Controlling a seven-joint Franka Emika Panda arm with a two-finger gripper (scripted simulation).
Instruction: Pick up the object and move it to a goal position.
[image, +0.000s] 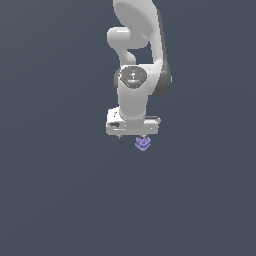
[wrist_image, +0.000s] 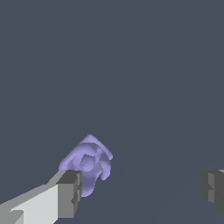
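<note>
gripper (wrist_image: 140, 192) fingers, spread wide, are not astride the purple object (wrist_image: 87, 162), which sits beside one finger ungrasped, so gripping, lifting and carrying to the goal all remain.

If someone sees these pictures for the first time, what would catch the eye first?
The white arm reaching down the middle of the exterior view, against plain dark grey. Next, the tiny purple object, the only colour, just under the gripper. In the wrist view it sits close against one finger, the other far off, so the jaws are open.
</note>
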